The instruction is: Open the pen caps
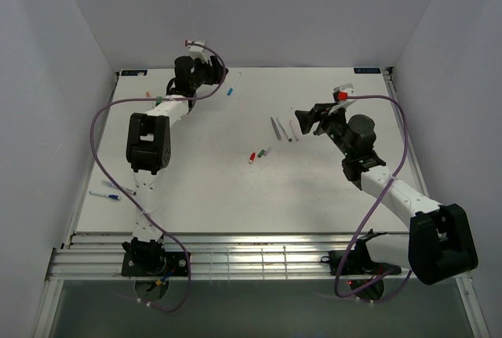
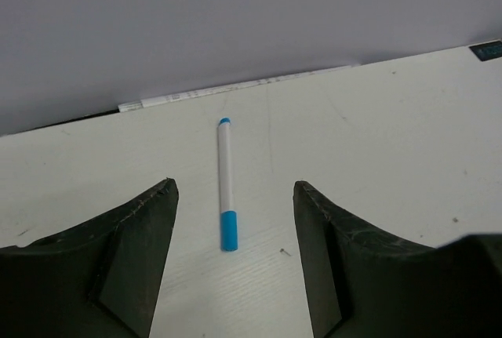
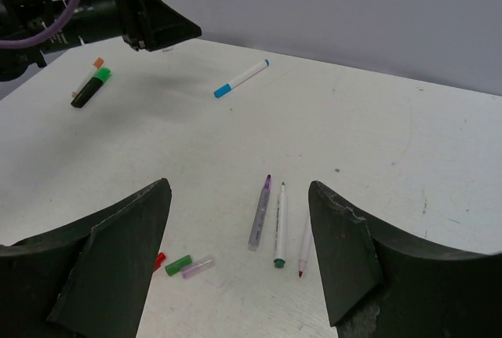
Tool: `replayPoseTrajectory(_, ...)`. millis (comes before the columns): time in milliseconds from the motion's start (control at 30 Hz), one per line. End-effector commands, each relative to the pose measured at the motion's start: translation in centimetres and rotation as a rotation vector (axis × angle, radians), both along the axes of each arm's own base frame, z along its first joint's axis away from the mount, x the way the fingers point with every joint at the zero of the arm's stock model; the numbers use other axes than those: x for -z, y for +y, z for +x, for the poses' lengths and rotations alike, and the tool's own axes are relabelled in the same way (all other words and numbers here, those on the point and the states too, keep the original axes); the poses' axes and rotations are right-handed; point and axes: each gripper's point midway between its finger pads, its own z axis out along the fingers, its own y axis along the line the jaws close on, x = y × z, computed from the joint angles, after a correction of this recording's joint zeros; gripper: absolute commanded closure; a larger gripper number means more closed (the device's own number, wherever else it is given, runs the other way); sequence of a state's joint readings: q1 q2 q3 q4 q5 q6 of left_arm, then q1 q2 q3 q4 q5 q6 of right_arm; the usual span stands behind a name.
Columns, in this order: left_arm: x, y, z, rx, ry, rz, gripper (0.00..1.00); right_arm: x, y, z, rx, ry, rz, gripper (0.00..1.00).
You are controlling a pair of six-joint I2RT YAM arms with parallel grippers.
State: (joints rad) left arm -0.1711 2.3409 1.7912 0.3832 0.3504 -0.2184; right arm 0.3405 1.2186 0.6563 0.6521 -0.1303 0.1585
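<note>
Above the surface (image 1: 196, 189), your left tool (image 2: 235, 193) hangs empty, jaws apart, near the blue pen (image 2: 227, 173), whose cap (image 2: 228, 230) looks unopened. Your right tool (image 3: 239, 187), also apart, waits well away from that pen. Next, clamp the barrel and pull the cap.

Between the black jaws of the left gripper (image 2: 235, 187): a white pen (image 2: 227, 173) with a bright blue cap (image 2: 229, 230). Between the right gripper's (image 3: 239, 187) black jaws: a grey, purple-tipped pen (image 3: 260, 214) and a white, green-tipped pen (image 3: 279, 224). Beside its left jaw: a red cap (image 3: 159, 259), a green cap (image 3: 178, 264) and a pale lilac cap (image 3: 198, 267).
</note>
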Motion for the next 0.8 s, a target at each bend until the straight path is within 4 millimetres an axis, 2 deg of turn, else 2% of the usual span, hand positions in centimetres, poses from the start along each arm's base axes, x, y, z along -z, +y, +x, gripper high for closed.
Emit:
replayPoseTrajectory(0,2.3,0.3,1.1,-0.036,0.037,0.066,0.29,-1.1,-0.3,0.0,0.007,-0.032,0.017,0.23)
replayPoseTrajectory(67,3.5,0.4,1.6,-0.040,0.044,0.076,0.26,-1.1,-0.3,-0.1,0.010,-0.035,0.015,0.23)
replayPoseTrajectory(100,3.1,0.2,1.9,-0.035,0.027,0.080,0.25,-1.1,-0.4,0.0,0.015,-0.035,0.016,0.23)
replayPoseTrajectory(267,5.3,-0.7,2.1,-0.001,0.043,0.095,0.20,-0.6,-0.3,0.0,0.009,-0.028,0.016,0.23)
replayPoseTrajectory(467,7.0,-2.5,1.6,0.051,0.036,0.142,0.20,-0.5,-0.3,-0.1,0.005,-0.026,0.026,0.23)
replayPoseTrajectory(700,8.4,-3.2,1.3,0.055,0.045,0.169,0.21,-0.8,-0.5,-0.4,0.007,-0.038,0.029,0.23)
replayPoseTrajectory(767,9.3,-3.4,1.4,0.036,0.052,0.188,0.24,-0.8,-0.4,-0.5,0.005,-0.036,0.029,0.23)
